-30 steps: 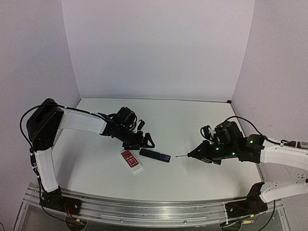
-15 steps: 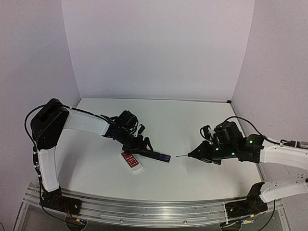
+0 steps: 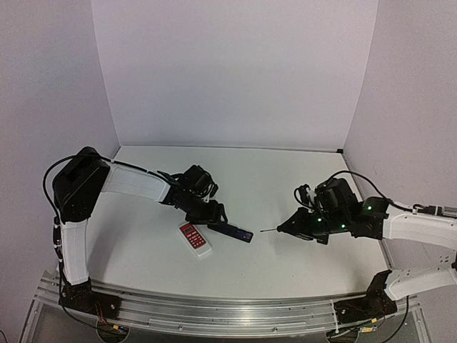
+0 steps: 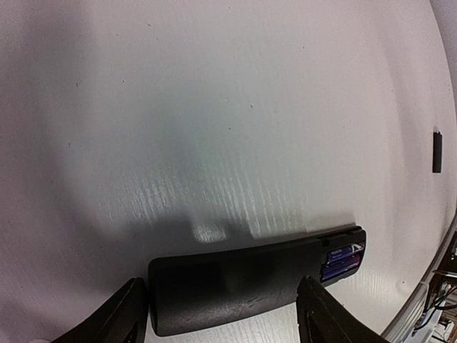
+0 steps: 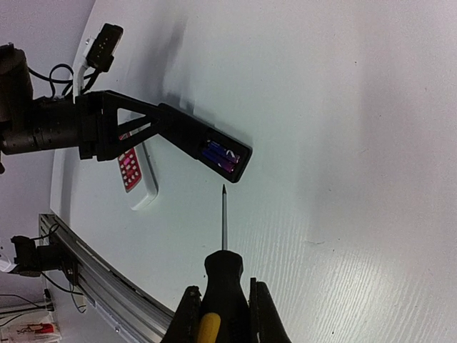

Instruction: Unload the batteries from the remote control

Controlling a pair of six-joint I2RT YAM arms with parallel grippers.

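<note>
White bench [image 3: 285,179], pale walls, and the left end effector [image 4: 223,287] stood spread astride the black remote [image 5: 187,131], contact unclear. The batteries [image 5: 218,153] sat in its open bay. The right end effector [image 5: 224,307] was clamped on the screwdriver [image 5: 223,268], tip just short of them. Best play, I reckoned: pin the remote firmly, then lever gently.

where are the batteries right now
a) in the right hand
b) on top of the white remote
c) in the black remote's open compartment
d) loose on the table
c: the right wrist view shows the batteries sitting in the uncovered bay at one end of the black remote.
</note>
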